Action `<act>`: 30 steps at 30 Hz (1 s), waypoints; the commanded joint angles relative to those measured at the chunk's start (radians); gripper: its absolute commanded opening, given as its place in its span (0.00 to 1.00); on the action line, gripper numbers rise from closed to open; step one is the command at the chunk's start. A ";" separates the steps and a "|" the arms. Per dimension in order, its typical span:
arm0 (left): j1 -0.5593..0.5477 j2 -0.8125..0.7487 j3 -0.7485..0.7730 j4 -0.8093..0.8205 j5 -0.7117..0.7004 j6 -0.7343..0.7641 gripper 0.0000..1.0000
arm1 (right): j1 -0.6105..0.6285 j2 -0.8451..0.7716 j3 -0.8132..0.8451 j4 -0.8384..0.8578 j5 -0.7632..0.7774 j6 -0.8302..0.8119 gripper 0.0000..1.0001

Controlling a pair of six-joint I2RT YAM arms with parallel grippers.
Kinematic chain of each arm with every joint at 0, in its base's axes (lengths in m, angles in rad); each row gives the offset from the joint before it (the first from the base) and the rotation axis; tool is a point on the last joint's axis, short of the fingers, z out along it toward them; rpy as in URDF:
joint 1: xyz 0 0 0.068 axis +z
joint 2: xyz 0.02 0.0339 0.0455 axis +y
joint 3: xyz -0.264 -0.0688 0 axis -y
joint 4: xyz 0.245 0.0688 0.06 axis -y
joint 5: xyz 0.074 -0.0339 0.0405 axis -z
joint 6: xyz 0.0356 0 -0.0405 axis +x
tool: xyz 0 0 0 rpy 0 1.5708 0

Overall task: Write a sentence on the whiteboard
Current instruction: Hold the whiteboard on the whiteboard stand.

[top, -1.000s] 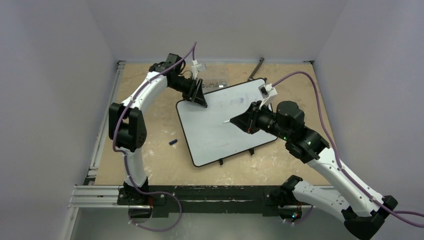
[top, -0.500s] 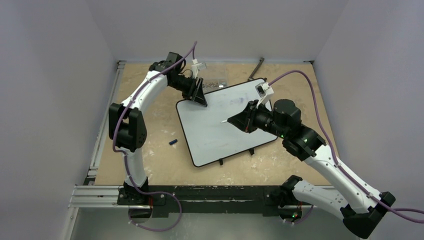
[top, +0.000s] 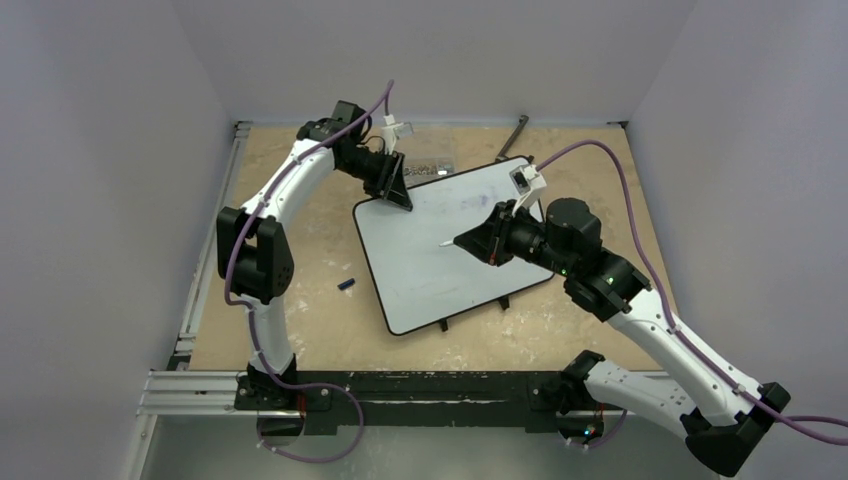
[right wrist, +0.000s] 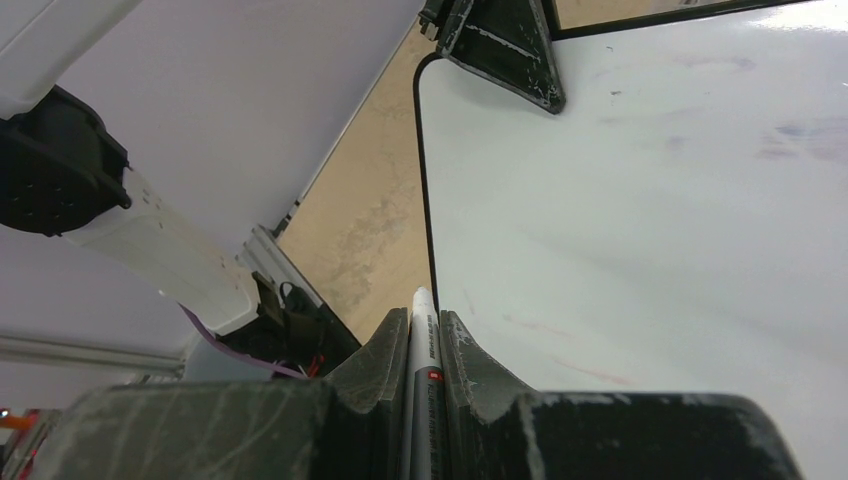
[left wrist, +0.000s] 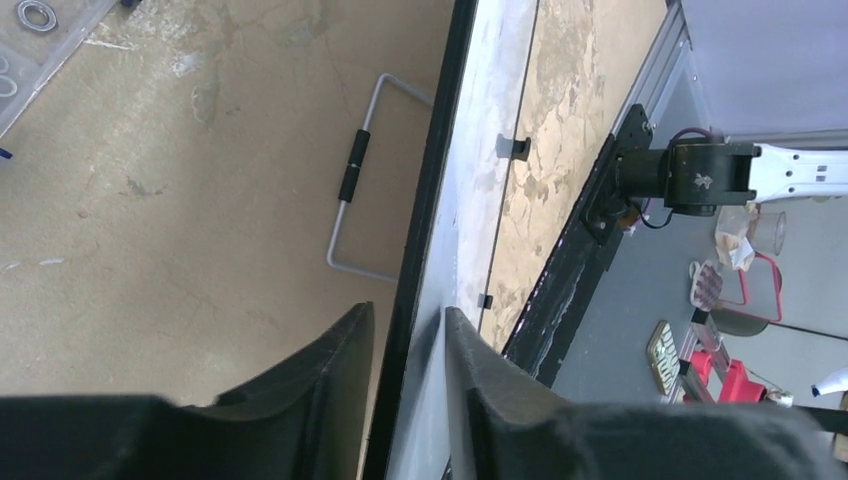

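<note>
The whiteboard stands askew and tilted on the table, glossy white with a thin black frame. My left gripper is at its far left corner. In the left wrist view its jaws straddle the board's edge: one pad is over the white face, and a slim gap separates the other from the frame. My right gripper hovers over the middle of the board, shut on a grey-white marker whose tip points left. The sentence is not in view; only faint purple smudges mark the surface.
A small blue cap lies on the table left of the board. A clear packet of metal parts and a dark bar sit at the back. Two black clips are on the board's near edge. A wire handle lies under the board.
My right gripper has carried the marker a little to the left over the board. The left jaws have narrowed around the board's corner.
</note>
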 commanded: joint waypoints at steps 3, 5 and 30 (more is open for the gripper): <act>-0.002 -0.045 0.049 -0.010 0.017 0.006 0.11 | -0.001 -0.005 -0.007 0.050 -0.020 0.010 0.00; -0.002 -0.043 0.048 -0.015 0.017 0.006 0.05 | -0.001 -0.004 -0.010 0.056 -0.022 0.010 0.00; -0.062 -0.331 -0.294 0.183 -0.103 0.145 0.00 | 0.055 0.011 -0.258 0.496 -0.114 -0.088 0.00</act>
